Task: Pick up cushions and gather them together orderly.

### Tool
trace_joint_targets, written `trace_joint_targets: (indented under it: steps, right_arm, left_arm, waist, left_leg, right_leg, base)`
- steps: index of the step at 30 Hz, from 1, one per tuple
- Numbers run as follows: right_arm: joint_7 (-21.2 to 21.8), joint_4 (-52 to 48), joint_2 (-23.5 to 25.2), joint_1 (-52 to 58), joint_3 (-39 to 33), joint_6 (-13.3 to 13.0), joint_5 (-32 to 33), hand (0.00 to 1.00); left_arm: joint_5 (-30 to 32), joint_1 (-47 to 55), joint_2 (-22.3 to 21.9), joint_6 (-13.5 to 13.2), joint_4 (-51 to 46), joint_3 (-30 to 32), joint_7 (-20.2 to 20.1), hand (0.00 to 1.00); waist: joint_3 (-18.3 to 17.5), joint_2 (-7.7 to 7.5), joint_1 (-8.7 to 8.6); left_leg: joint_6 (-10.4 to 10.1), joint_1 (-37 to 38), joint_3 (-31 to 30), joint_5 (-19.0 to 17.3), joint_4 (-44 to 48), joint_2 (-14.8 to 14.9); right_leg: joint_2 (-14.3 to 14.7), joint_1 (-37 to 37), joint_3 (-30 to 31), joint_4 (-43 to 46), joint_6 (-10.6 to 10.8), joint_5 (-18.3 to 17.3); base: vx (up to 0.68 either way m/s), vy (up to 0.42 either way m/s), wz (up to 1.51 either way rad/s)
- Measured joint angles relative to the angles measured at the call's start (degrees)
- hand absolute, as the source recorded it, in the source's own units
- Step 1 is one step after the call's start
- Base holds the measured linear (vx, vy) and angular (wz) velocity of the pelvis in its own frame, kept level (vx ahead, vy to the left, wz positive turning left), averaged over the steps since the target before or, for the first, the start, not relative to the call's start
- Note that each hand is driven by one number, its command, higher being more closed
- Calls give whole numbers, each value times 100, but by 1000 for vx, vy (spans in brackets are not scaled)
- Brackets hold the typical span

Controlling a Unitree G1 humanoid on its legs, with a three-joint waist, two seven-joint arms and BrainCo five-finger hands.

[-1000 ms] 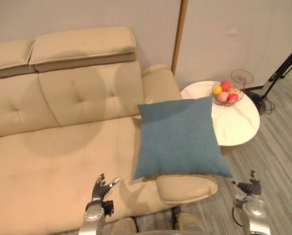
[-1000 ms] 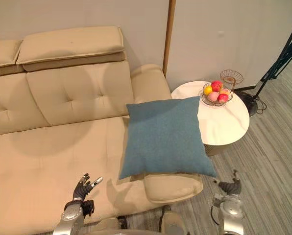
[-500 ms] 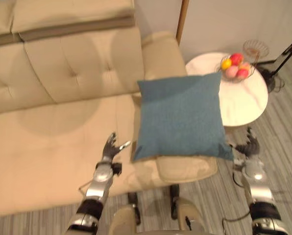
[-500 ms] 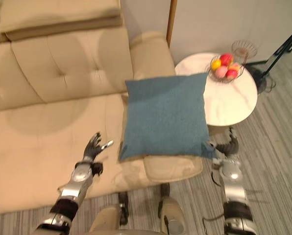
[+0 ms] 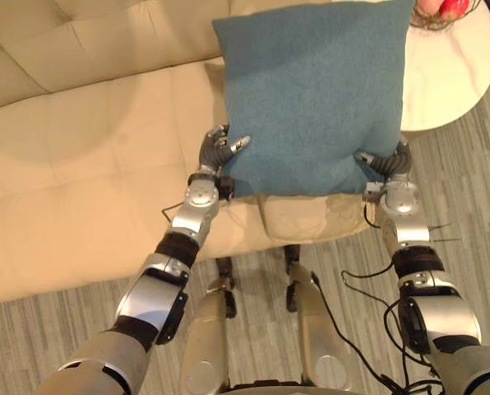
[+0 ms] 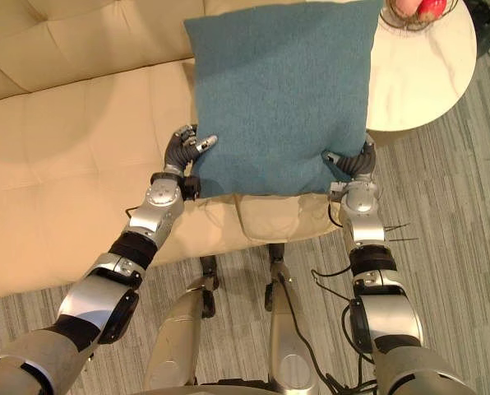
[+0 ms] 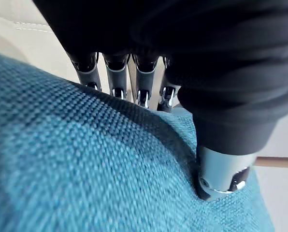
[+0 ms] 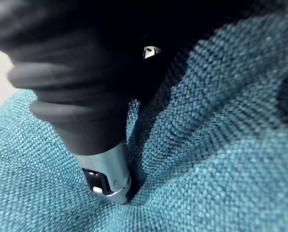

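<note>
1. Both hands have come up from either side of the cushion (image 5: 311, 90) to its near corners since half a second ago; the whole view has also dipped, which is the camera's move, not the cushion's.
2. Cushion: blue, held over the sofa's (image 5: 80, 164) armrest (image 5: 302, 218) with its far edge tilted up, with its far corner reaching toward the round table (image 5: 446, 82).
3. Left hand (image 5: 216, 156): at the near left corner. In its wrist view the fingers (image 7: 116, 72) pass behind the cushion's edge and the thumb (image 7: 221, 174) presses the cloth from the near side, so you have it pinched.
4. Right hand (image 5: 389, 162): at the near right corner. Its thumb (image 8: 108, 169) is dug into the cloth, which puckers round it; read this as a clamp on the corner as well.
5. Step in hand: securing a two-handed grasp, with the lift just begun.
6. Next move, as a judgement: go on raising both corners together and level, so that the cushion clears the armrest without sagging or slipping, then carry it toward the sofa seat.
</note>
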Motion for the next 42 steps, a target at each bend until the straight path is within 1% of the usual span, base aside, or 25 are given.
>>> trace_joint_targets:
  steps: [3,5,7,13,16,17,18,19,20,22,25,27,28,30,32,33,34,35,36,37,38,39,40,41,42]
  right_arm:
    - [5,-587,-5,219,101,-73,1,100]
    - [27,-1142,27,560,109,-108,16,100]
    - [33,-1602,192,1005,131,-111,68,100]
    - [39,-3009,770,2312,273,-138,240,100]
    - [231,-3754,1005,2973,416,-171,225,100]
    - [319,-3936,1065,3246,516,-266,221,100]
    - [382,-4013,1096,3396,537,-305,220,100]
    - [502,-4152,1138,3678,582,-381,215,100]
    - [545,-4231,1153,3796,609,-393,213,100]
    - [768,-4310,1260,4173,692,-558,209,100]
    - [935,-4313,1380,4507,838,-637,205,100]
    - [1025,-4312,1440,4651,873,-659,208,100]
    - [1044,-4312,1438,4679,939,-659,209,100]
    - [1062,-4311,1442,4686,1068,-659,196,100]
    - [1059,-4310,1438,4670,1074,-659,159,100]
    - [1055,-4307,1440,4658,1073,-661,154,100]
    - [1027,-4285,1475,4673,1071,-662,112,100]
    - [994,-4250,1498,4699,1069,-662,72,100]
    - [974,-4251,1494,4717,1065,-663,17,100]
    - [901,-4251,1491,4708,1068,-695,-67,100]
    - [882,-4252,1482,4647,1088,-726,-82,100]
    - [875,-4254,1477,4603,1107,-732,-96,100]
    - [854,-4290,1462,4555,1108,-756,-144,100]
    - [757,-4277,1351,4536,1104,-771,-188,100]
    - [723,-4256,1321,4536,1094,-762,-189,100]
  left_arm:
    - [-113,-2,25,-67,-218,-23,46,100]
    - [-117,15,27,-78,-470,-23,103,100]
    - [-116,293,29,-88,-927,-22,120,100]
    - [-109,1876,28,-199,-2537,38,227,100]
    - [-42,2972,-84,-188,-3235,128,227,100]
    - [46,3527,-239,-189,-3544,224,226,100]
    - [82,3782,-311,-188,-3649,231,226,100]
    - [126,4273,-442,-189,-3831,232,224,100]
    - [138,4494,-498,-189,-3931,232,223,100]
    - [185,5306,-649,-196,-4362,231,206,100]
    - [209,5991,-667,-310,-4687,273,96,100]
    - [204,6186,-673,-320,-4747,309,41,100]
    - [203,6266,-677,-320,-4761,383,-19,100]
    - [192,6329,-632,-318,-4760,489,-48,100]
    - [194,6326,-635,-318,-4761,509,-57,100]
    - [195,6319,-650,-320,-4763,537,-71,100]
    - [197,6270,-634,-316,-4749,551,-78,100]
    - [200,6267,-628,-314,-4748,550,-78,100]
    - [201,6269,-630,-315,-4749,550,-78,100]
    - [203,6267,-631,-315,-4754,550,-76,100]
    - [202,6260,-638,-321,-4798,568,-55,100]
    - [202,6259,-647,-321,-4841,594,-35,100]
    - [203,6232,-660,-324,-4908,613,-17,100]
    - [211,6228,-794,-318,-4919,606,-5,100]
    - [209,6234,-842,-317,-4924,607,5,100]
  waist:
    - [0,1,23]
    - [6,7,36]
    - [8,8,32]
    - [-7,21,42]
    - [-35,42,35]
    - [-205,46,47]
    - [-342,68,51]
    - [-598,124,95]
    - [-674,149,105]
    - [-958,214,199]
    - [-1241,207,300]
    - [-1298,203,367]
    - [-1300,199,363]
    - [-1297,183,371]
    - [-1291,177,424]
    - [-1290,208,441]
    - [-1273,185,371]
    - [-1267,145,342]
    - [-1274,100,357]
    - [-1283,75,370]
    - [-1295,66,405]
    - [-1308,62,430]
    - [-1319,85,521]
    - [-1314,335,506]
    - [-1311,374,508]
  left_leg:
    - [-79,114,12,79,-162,13]
    - [-84,205,10,92,-211,27]
    - [-86,473,9,91,-306,27]
    - [-117,1123,-92,69,-612,-10]
    - [-86,1537,-170,92,-798,-66]
    - [-78,1651,-191,99,-847,-75]
    - [-78,1698,-206,100,-899,-83]
    - [-77,1786,-273,101,-977,-106]
    - [-78,1861,-311,101,-997,-116]
    - [-78,2220,-358,100,-1175,-127]
    - [-77,2408,-348,100,-1256,-185]
    - [-76,2435,-304,100,-1265,-225]
    - [-71,2419,-289,97,-1234,-239]
    - [48,2130,-277,-45,-790,-249]
    - [190,1780,-255,-110,-297,-219]
    - [250,1698,-252,-139,-240,-168]
    - [266,1616,-416,-149,-54,-169]
    - [263,1615,-591,-149,33,-206]
    - [251,1611,-733,-147,92,-250]
    - [176,1542,-986,-91,120,-307]
    - [76,1367,-1223,74,91,-329]
    - [24,1254,-1340,202,24,-323]
    - [-67,1042,-1572,471,-190,-278]
    - [-107,852,-1859,604,-483,-112]
    - [-88,836,-1833,584,-703,-31]
  right_leg:
    - [28,4,5,2,-11,-5]
    - [45,82,-7,-6,-22,-14]
    - [47,308,-27,-12,-41,-84]
    - [30,951,-163,-133,-12,-245]
    - [9,1393,-311,-228,2,-318]
    - [6,1516,-364,-243,32,-383]
    - [6,1556,-379,-264,31,-401]
    - [-1,1655,-425,-287,40,-436]
    - [-9,1736,-452,-287,62,-463]
    - [-92,2051,-523,-290,112,-575]
    - [-118,2212,-515,-308,154,-605]
    - [-195,2222,-483,-308,164,-595]
    - [-198,2217,-470,-308,179,-564]
    - [-221,2134,-439,-243,190,-514]
    - [-232,1967,-318,-104,322,-452]
    - [-220,1856,-205,212,341,-664]
    - [-222,1552,-6,1741,196,-1459]
    - [-234,1600,90,2545,296,-1816]
    - [-233,1762,213,3027,431,-2078]
    - [-194,2059,299,3131,429,-2329]
    - [-88,2320,267,2709,255,-2604]
    - [-23,2366,229,2460,177,-2729]
    - [84,2379,62,2025,43,-2940]
    - [324,2232,-318,1965,-97,-2803]
    - [365,2172,-484,1964,-176,-2742]
  base:
    - [31,-66,-5]
    - [38,-50,-1]
    - [67,-27,2]
    - [78,-5,11]
    - [91,24,21]
    - [104,31,23]
    - [127,29,22]
    - [121,20,19]
    - [151,31,29]
    - [125,52,21]
    - [43,45,5]
    - [-39,66,-5]
    - [-75,59,-4]
    - [-112,41,-3]
    - [-163,38,-5]
    - [-179,-11,22]
    - [-130,-39,53]
    - [-131,-91,78]
    - [-144,-164,90]
    - [-223,-242,101]
    - [-232,-229,93]
    - [-272,-245,85]
    - [-389,-303,99]
    - [-329,-255,105]
    - [-409,-270,131]
